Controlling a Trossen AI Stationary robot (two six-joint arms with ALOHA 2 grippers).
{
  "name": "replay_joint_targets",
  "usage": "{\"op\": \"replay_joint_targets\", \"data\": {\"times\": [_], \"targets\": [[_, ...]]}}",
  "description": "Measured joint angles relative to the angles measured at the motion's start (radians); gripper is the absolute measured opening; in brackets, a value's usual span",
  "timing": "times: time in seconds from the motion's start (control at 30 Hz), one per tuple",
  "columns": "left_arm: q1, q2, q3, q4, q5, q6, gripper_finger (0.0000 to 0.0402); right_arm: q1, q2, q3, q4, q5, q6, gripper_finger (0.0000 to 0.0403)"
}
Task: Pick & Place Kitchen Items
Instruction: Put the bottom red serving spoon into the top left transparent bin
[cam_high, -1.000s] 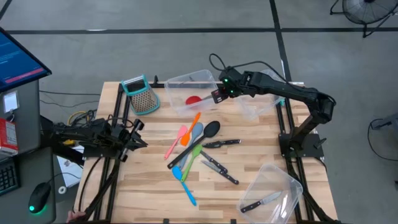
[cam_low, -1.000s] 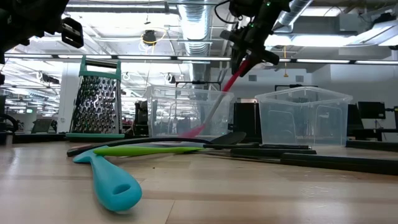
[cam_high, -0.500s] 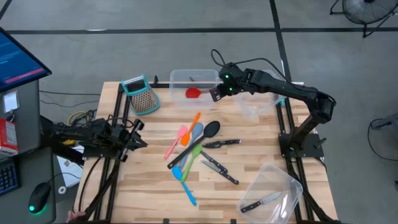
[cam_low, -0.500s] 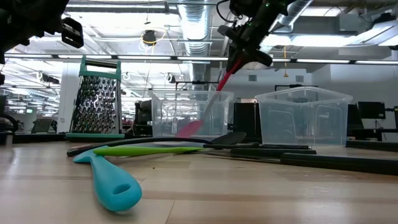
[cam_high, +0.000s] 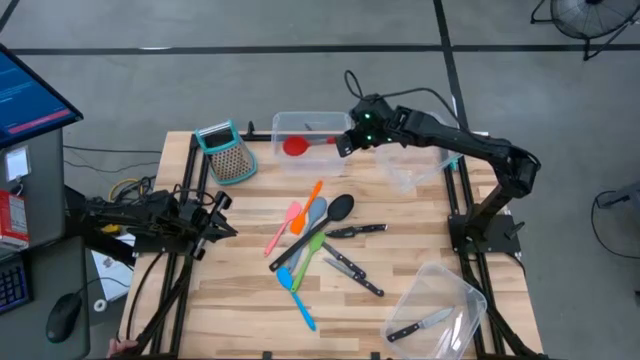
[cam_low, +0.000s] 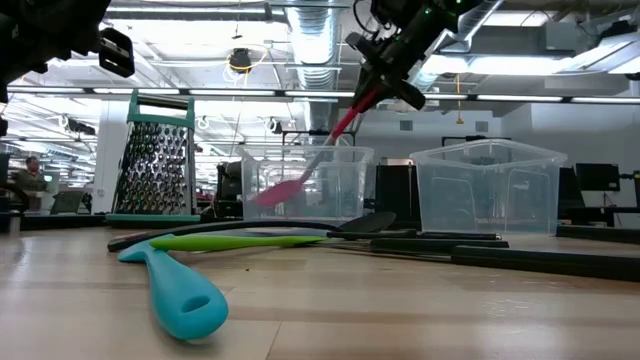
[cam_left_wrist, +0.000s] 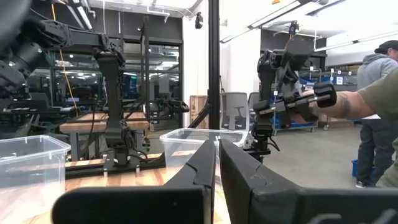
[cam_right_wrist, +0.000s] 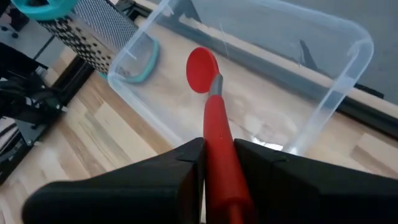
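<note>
My right gripper (cam_high: 346, 143) is up over the right end of a clear bin (cam_high: 276, 124) at the table's far side, shut on a red-headed spatula (cam_right_wrist: 203, 62). The spatula's red head (cam_high: 294, 146) hangs inside the bin, above its floor (cam_low: 283, 190). The other kitchen items lie flat in a loose pile (cam_high: 316, 228) at mid-table: orange, pink, blue and green utensils, a black ladle and black-handled knives. My left gripper (cam_high: 226, 222) is shut and empty at the table's left edge, its fingertips (cam_left_wrist: 216, 148) closed together. My right gripper pinches the spatula's red handle (cam_right_wrist: 219, 163) between its two fingers (cam_right_wrist: 180, 168), with the handle running along them and out past their tips. The fingers slant down from the table's right. The spatula is lifted clear and tilts head-down into the bin.
A teal-framed grater (cam_high: 228, 152) stands left of the bin. A second clear bin (cam_high: 418, 168) sits under my right arm, and a third (cam_high: 442, 308), holding a knife, sits askew at the near right corner. A person (cam_left_wrist: 373, 106) stands beyond the table.
My right gripper has tipped up toward level while staying over the bin's right end. The spatula's head has swung up off the bin's floor and toward the table's left. The bin, askew a second ago, now sits square to the table's far edge.
</note>
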Motion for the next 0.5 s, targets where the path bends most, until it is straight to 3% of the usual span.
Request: {"op": "replay_joint_targets", "data": {"times": [0.5], "targets": [[0.0, 0.0, 0.0, 0.0, 0.0, 0.0, 0.0008, -0.024, 0.01, -0.031, 0.005, -0.003, -0.005, 0.0056]]}}
